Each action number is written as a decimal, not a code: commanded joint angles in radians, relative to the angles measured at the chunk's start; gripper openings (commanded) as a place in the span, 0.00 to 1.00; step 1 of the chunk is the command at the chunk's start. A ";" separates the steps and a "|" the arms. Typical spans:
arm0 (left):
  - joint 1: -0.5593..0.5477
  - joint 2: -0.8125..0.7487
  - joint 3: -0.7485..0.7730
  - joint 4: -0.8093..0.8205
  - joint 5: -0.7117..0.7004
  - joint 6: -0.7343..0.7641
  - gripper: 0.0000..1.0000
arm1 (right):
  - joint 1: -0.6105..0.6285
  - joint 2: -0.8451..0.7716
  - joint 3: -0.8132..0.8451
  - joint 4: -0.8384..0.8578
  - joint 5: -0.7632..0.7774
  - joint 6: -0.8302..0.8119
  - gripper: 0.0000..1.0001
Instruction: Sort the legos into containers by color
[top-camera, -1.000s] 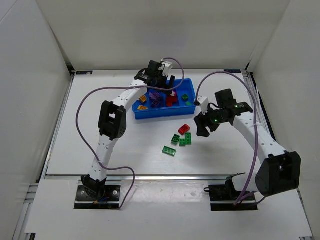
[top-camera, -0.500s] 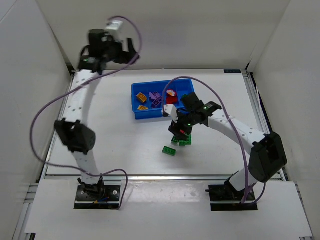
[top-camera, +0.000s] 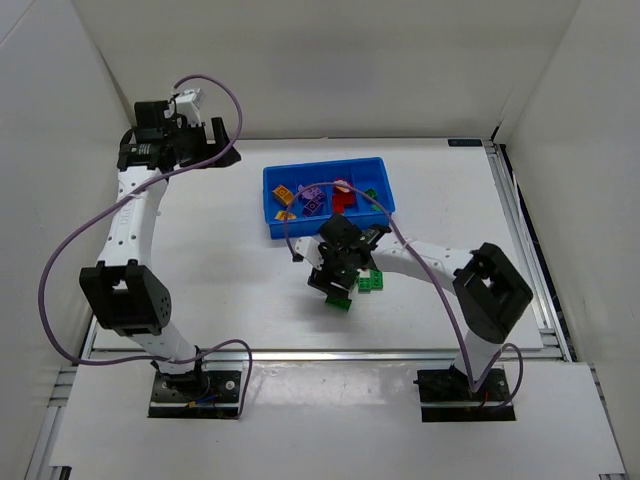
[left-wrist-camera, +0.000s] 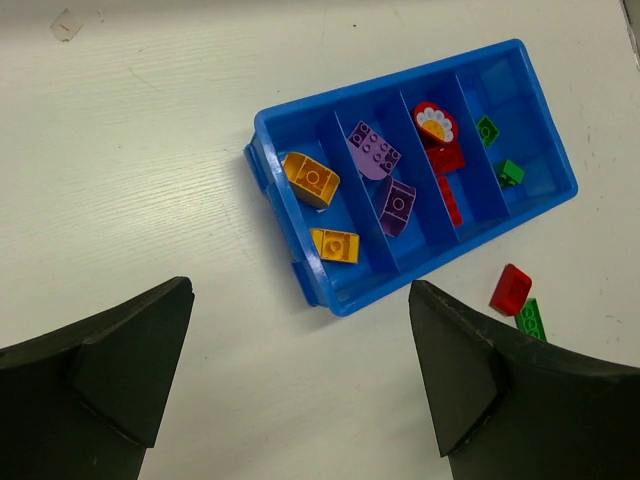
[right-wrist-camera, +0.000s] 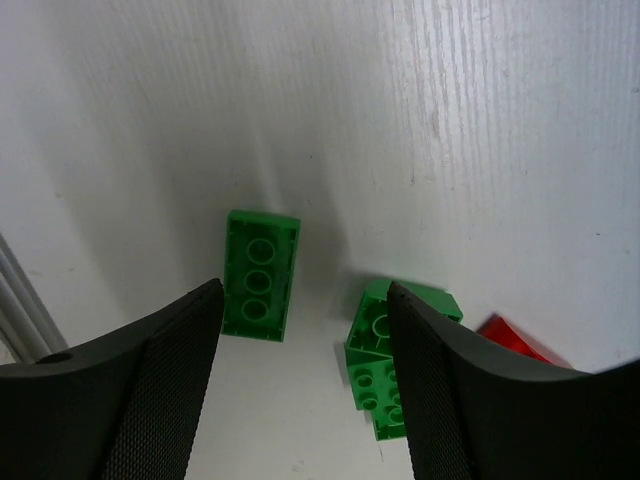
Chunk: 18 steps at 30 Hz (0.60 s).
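Observation:
The blue tray (top-camera: 285, 232) stands at the back middle; in the left wrist view (left-wrist-camera: 345, 298) its four compartments hold yellow-orange bricks (left-wrist-camera: 311, 179), purple bricks (left-wrist-camera: 372, 150), red bricks (left-wrist-camera: 440, 150) and green bricks (left-wrist-camera: 510, 172). Loose on the table in front of it lie a flat green brick (top-camera: 338, 300) (right-wrist-camera: 259, 275), a cluster of three green bricks (top-camera: 372, 283) (right-wrist-camera: 385, 365) and a red brick (left-wrist-camera: 511, 288) (right-wrist-camera: 515, 338). My right gripper (top-camera: 340, 280) (right-wrist-camera: 305, 380) is open and empty, low over the table with the flat green brick between its fingers. My left gripper (top-camera: 215, 150) (left-wrist-camera: 300, 380) is open and empty, high at the far left.
White walls enclose the table on three sides. The right arm's cable (top-camera: 300, 215) loops over the tray's front. A metal rail (top-camera: 320, 352) runs along the table's near edge.
My left arm has lifted off the tray and swung to the far left. My right arm has moved left from the table's right side and come down over the loose green bricks.

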 joint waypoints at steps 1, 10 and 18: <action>-0.001 -0.084 -0.005 0.001 0.011 0.022 0.99 | 0.010 0.027 -0.005 0.049 0.049 0.044 0.70; -0.001 -0.063 -0.021 0.004 -0.013 0.030 0.99 | 0.070 0.035 -0.063 0.055 0.044 0.037 0.70; -0.001 -0.040 -0.014 0.004 -0.023 0.021 1.00 | 0.090 0.039 -0.112 0.073 0.064 0.055 0.70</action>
